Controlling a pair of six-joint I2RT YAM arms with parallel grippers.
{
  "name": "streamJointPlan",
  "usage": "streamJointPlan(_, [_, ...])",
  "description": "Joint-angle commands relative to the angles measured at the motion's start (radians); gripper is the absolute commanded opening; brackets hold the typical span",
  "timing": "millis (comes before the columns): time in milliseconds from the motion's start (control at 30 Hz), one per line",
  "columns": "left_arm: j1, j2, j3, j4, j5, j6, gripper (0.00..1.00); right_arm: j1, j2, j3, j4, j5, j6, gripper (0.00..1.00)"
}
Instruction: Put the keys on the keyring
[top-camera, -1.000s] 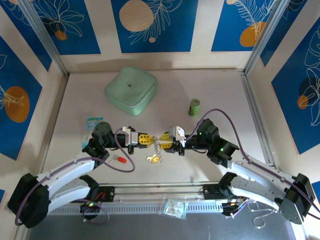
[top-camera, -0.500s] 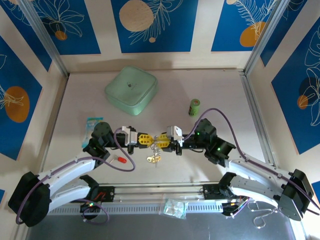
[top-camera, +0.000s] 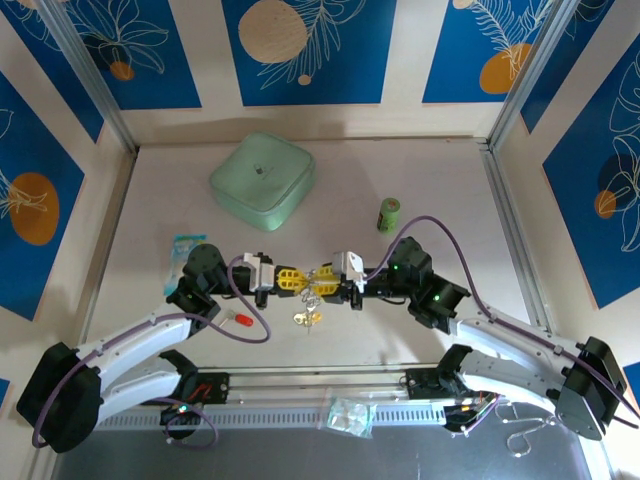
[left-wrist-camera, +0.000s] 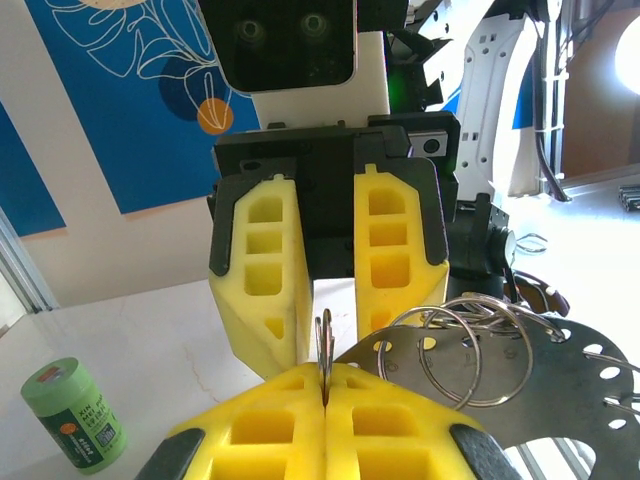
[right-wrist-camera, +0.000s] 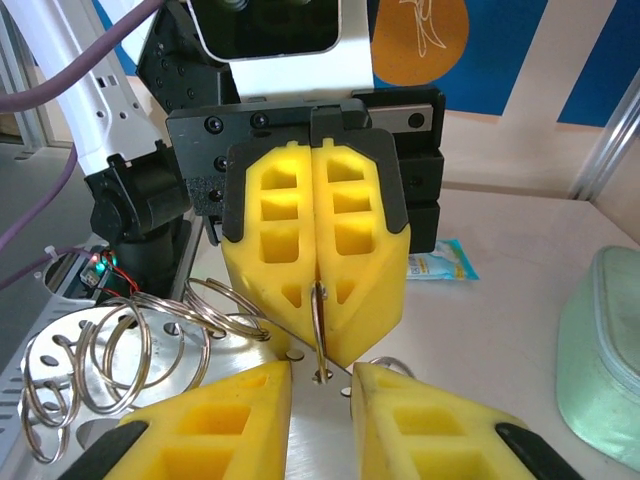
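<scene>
At centre of top view: right hand (top-camera: 322, 280) has edged left, meeting left hand (top-camera: 300, 281). Left hand clenched on keyring (right-wrist-camera: 318, 330). Right hand released, straddling it. Yellow key (top-camera: 308, 318) just below. Red key (top-camera: 240, 318) on bench (top-camera: 420, 340), likely unthreaded.

Pale table (top-camera: 150, 200) w/ blue floral wall panels (top-camera: 340, 60) on 3 sides.

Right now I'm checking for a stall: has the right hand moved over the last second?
Yes. The right hand has shifted slightly left, away from the green cylinder and closer to the left hand.
</scene>
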Motion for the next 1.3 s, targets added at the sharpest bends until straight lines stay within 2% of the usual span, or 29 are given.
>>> streamJointPlan(0, [-0.009, -0.009, -0.004, 0.03, 0.033, 0.008, 0.0, 0.007, -0.026, 0.047, -0.052, 0.019, -0.031, 0.24])
streamJointPlan(400, [-0.009, -0.003, 0.004, 0.007, 0.042, 0.022, 0.0, 0.04, 0.024, 0.061, -0.009, 0.017, -0.031, 0.19])
streamJointPlan(567, [-0.009, -0.007, 0.002, -0.008, 0.035, 0.032, 0.0, 0.047, 0.037, 0.069, -0.005, 0.019, -0.035, 0.0])
streamJointPlan(600, [-0.009, -0.011, 0.002, -0.018, 0.028, 0.037, 0.01, 0.047, 0.033, 0.074, -0.022, 0.025, -0.043, 0.0])
streamJointPlan(733, [-0.009, -0.041, 0.035, -0.167, -0.02, 0.107, 0.16, 0.053, 0.021, 0.132, -0.202, 0.074, -0.14, 0.0])
streamJointPlan(900, [-0.01, -0.043, 0.116, -0.415, -0.092, 0.201, 0.17, 0.075, 0.063, 0.25, -0.464, 0.157, -0.263, 0.0])
streamJointPlan(1067, [-0.022, -0.033, 0.13, -0.453, -0.108, 0.238, 0.16, 0.108, 0.133, 0.339, -0.595, 0.26, -0.316, 0.0])
streamJointPlan(1267, [-0.033, -0.044, 0.143, -0.507, -0.14, 0.286, 0.13, 0.124, 0.171, 0.393, -0.643, 0.291, -0.315, 0.0])
